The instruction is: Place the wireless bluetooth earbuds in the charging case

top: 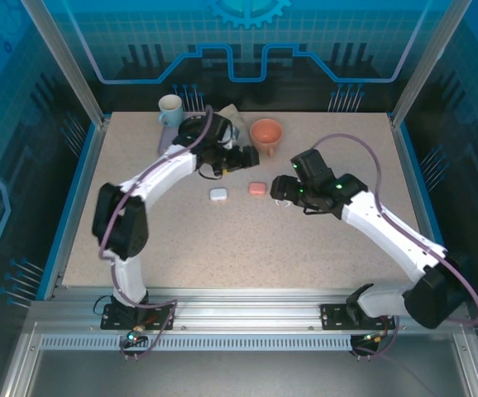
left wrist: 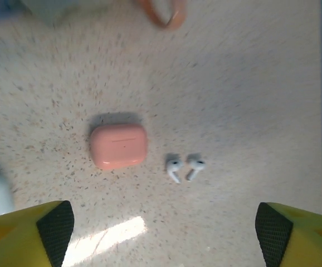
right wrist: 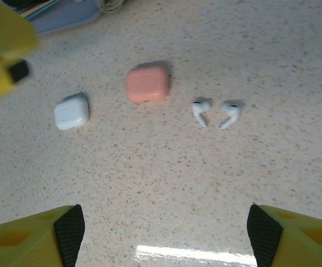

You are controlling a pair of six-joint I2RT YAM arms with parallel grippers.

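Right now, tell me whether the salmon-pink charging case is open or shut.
Shut: the salmon-pink charging case lies flat with its lid down, no cavity showing; the white earbuds rest outside it.

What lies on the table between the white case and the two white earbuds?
The pink case lies between the white case and the white earbuds, slightly farther back; the right wrist view shows it.

No text, label, brand or number can be read on the pink case (left wrist: 118, 146), the white case (right wrist: 71, 112), the mug (top: 170, 108) or the cup (top: 265, 132).
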